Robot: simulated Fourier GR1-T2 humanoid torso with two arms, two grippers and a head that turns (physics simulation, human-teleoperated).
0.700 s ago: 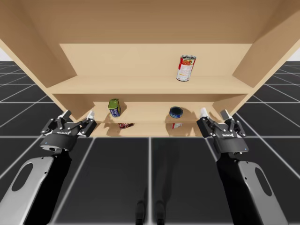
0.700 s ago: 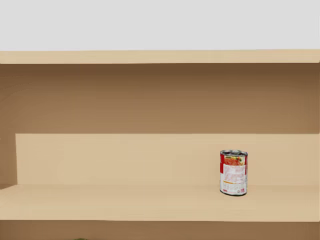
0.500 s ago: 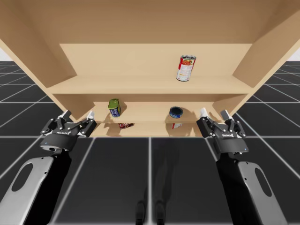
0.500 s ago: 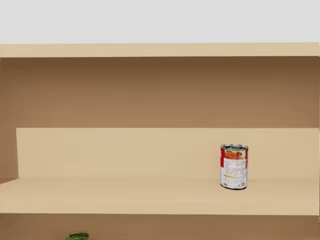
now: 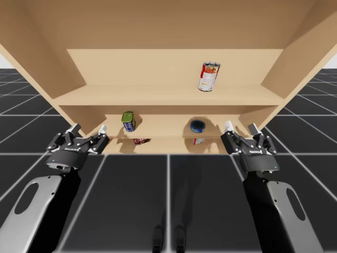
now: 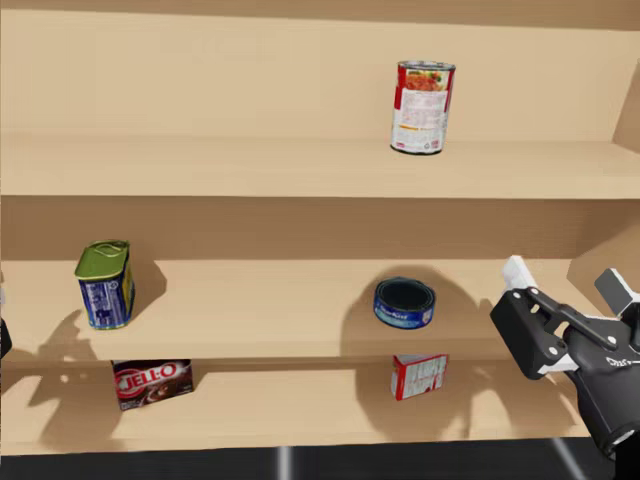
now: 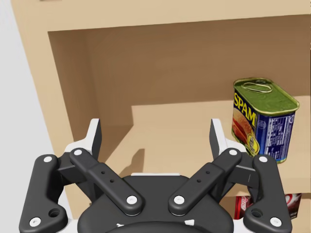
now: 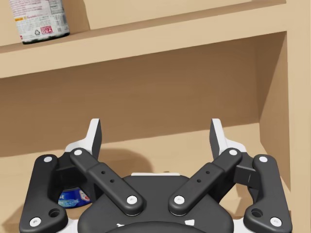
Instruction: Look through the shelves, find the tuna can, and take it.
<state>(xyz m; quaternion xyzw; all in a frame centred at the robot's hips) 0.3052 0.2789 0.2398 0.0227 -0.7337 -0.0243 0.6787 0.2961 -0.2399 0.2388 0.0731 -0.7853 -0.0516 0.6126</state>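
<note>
The tuna can (image 6: pixel 404 303) is a low round blue can lying on the middle shelf, right of centre (image 5: pixel 198 126). My right gripper (image 6: pixel 562 280) hangs open in front of the shelves, to the right of the can and apart from it (image 5: pixel 240 127). In the right wrist view the tuna can (image 8: pixel 73 198) peeks out beside and below one finger of the open gripper (image 8: pixel 155 131). My left gripper (image 5: pixel 88 129) is open at the left of the shelf front, with nothing between its fingers (image 7: pixel 155 131).
A tall red-and-white can (image 6: pixel 423 107) stands on the upper shelf. A green-topped blue rectangular can (image 6: pixel 105 284) stands on the middle shelf at the left, beside my left gripper. A dark red box (image 6: pixel 152 382) and a red-and-white box (image 6: pixel 418 376) sit on the lowest shelf.
My head has turned downward, from the upper shelf to the middle and lowest shelves. Neither arm has moved.
</note>
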